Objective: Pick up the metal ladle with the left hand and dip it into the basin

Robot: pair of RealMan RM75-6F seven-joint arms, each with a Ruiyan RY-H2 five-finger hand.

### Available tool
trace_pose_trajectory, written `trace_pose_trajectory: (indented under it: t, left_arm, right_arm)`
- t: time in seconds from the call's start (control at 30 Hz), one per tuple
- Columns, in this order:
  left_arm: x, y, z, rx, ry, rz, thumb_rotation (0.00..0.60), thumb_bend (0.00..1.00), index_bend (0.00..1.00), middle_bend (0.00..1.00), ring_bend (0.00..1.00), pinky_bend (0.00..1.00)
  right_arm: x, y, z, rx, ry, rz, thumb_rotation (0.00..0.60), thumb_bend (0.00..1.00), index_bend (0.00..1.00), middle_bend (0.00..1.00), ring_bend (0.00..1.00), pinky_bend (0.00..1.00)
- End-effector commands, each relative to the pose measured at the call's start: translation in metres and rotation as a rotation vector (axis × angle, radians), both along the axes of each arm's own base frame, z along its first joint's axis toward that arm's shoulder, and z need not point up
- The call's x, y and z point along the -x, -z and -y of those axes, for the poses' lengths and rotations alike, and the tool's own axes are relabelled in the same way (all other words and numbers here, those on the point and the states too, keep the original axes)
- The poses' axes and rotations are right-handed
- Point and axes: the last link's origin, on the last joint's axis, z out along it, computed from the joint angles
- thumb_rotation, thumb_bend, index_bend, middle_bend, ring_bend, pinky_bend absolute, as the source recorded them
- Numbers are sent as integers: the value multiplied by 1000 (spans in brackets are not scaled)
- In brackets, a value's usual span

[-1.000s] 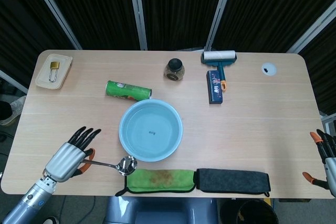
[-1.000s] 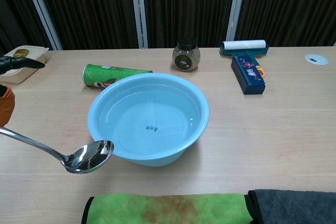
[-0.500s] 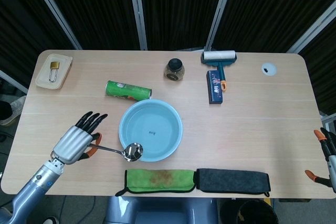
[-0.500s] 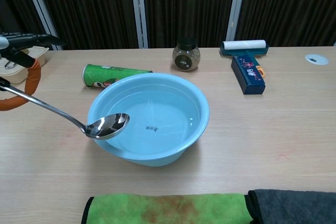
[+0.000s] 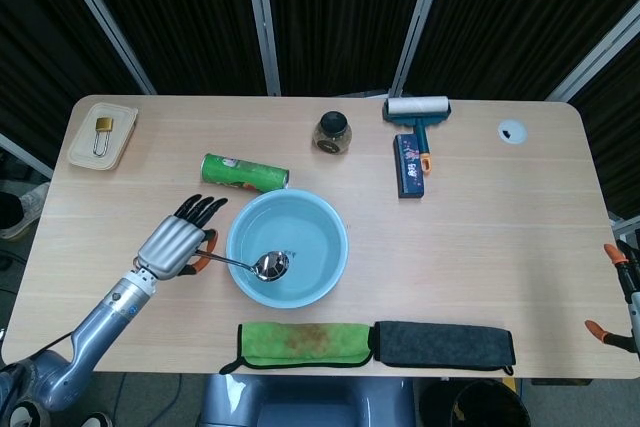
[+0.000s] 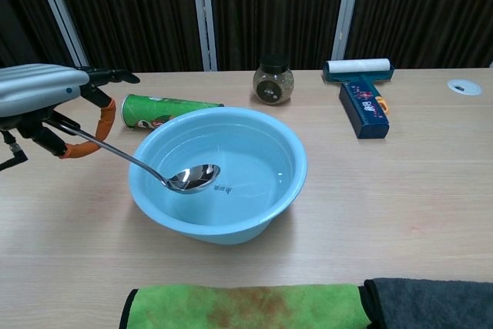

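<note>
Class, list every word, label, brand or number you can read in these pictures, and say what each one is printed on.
None can be read.
Green can: printing blurred.
Blue box: print too small.
Basin: small dark mark on its floor, illegible.
Jar: no legible label.

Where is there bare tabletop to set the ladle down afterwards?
Widest bare patch: the right side of the table, between the blue box, the dark cloth and the right edge. A smaller patch lies left, between the tray and the left hand. Around the basin it is crowded: can, jar, green cloth.
</note>
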Motion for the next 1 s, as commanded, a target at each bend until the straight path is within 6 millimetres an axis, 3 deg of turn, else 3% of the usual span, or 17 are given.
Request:
trace_pose_trajectory:
  t: [0.03,0.63,1.0]
  left_arm:
    - [-3,17,-12,19,-15,-4,600,450,675,0,0,0]
    - [-18,45,-30,60,-35,25,600,450,679,0,0,0]
    - [-6,49,-38,62,-95,12,600,449,678,0,0,0]
  right_arm:
    - [1,-1,2,5,6,1,600,0,0,0,0,0]
    - [3,-5,2,6,9,12,600,0,0,0,0,0]
    - [2,-8,-2,18,-4,16,600,0,0,0,0,0]
